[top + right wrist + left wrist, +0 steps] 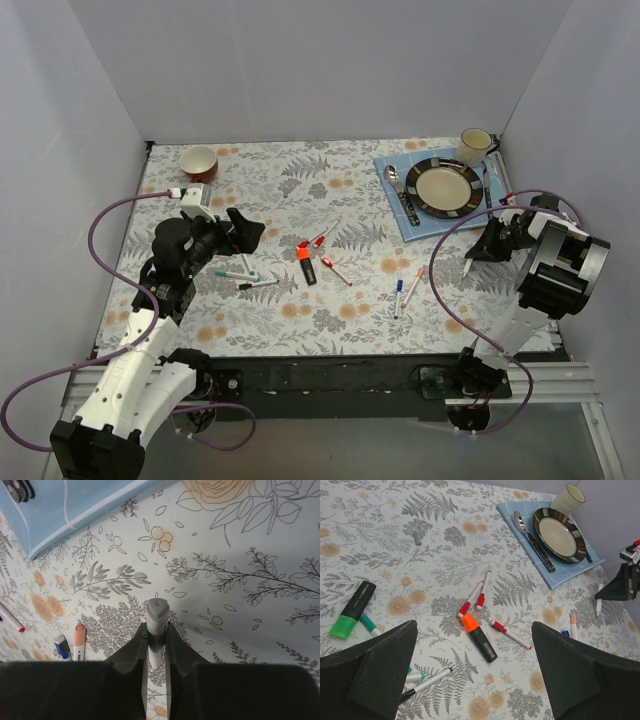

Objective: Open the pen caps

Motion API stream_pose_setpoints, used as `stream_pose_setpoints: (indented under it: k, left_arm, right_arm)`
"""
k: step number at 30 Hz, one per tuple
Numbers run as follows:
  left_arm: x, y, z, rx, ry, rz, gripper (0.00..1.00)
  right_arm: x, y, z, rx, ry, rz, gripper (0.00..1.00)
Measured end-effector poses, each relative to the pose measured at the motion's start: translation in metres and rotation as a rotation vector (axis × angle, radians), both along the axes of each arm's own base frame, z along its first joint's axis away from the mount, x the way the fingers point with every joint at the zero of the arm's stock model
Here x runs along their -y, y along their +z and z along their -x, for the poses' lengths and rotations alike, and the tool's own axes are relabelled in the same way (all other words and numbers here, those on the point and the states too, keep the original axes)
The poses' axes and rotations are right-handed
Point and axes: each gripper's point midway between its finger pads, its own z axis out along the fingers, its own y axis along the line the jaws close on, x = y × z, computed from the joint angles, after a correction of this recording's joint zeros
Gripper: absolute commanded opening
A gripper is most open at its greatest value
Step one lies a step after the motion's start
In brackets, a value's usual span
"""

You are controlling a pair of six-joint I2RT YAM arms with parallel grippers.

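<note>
Fingers on R (131,652) clamp pen (155,612) w/ tip poking past them.

three plain, pale grey walls box in the scene: a back wall (320,60), a left wall (60,150) and a right wall (590,110), all bare and matte. the tabletop (300,185) between them is covered with a pale print of grey ferns and orange roses. a black rail (330,378) runs along its near edge, with a silver metal bar (570,372) at the right end. below lies a grey floor (350,450). the light is soft and even, and shadows are faint.
</note>
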Motion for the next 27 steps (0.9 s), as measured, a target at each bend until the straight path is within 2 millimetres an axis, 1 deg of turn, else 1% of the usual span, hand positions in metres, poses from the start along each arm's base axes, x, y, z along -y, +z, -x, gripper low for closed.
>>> stream_pose_setpoints:
  k: [4,5,6,7,9,15,18,20,23,25,27]
  left_arm:
    - [0.000,0.001,0.001,0.003,-0.003,0.001,0.98]
    - [0.000,0.001,0.001,0.004,-0.003,0.001,0.98]
    - [0.000,0.001,0.001,0.005,-0.004,0.000,0.98]
    - [0.000,0.001,0.001,0.006,-0.005,0.000,0.98]
    - [0.001,0.002,0.002,0.007,-0.012,0.001,0.98]
    - [0.008,0.005,0.005,0.018,-0.052,0.012,0.98]
    - [0.011,0.003,0.007,0.019,-0.073,0.018,0.98]
    - [0.013,0.000,0.008,0.012,-0.083,0.022,0.98]
    - [0.015,-0.002,0.009,0.003,-0.094,0.032,0.98]
    - [0.017,-0.006,0.008,-0.013,-0.102,0.038,0.98]
    - [0.019,-0.011,0.007,-0.034,-0.105,0.043,0.98]
  right_arm:
    - [0.007,-0.004,-0.005,-0.010,-0.018,0.024,0.26]
    - [0.009,-0.004,-0.007,-0.010,-0.021,0.032,0.33]
    - [0.010,-0.004,-0.008,-0.008,-0.023,0.038,0.34]
    - [0.012,-0.004,-0.008,-0.008,-0.026,0.045,0.43]
    - [0.013,-0.004,-0.009,-0.006,-0.029,0.049,0.45]
    - [0.013,-0.004,-0.009,-0.004,-0.021,0.056,0.47]
    - [0.014,0.000,-0.009,0.012,-0.010,0.064,0.49]
    - [0.012,0.009,-0.010,0.046,0.014,0.076,0.50]
    - [0.006,0.037,-0.015,0.147,0.082,0.113,0.51]
    - [-0.006,0.059,-0.019,0.233,0.155,0.140,0.51]
    - [-0.027,0.079,-0.021,0.315,0.249,0.165,0.51]
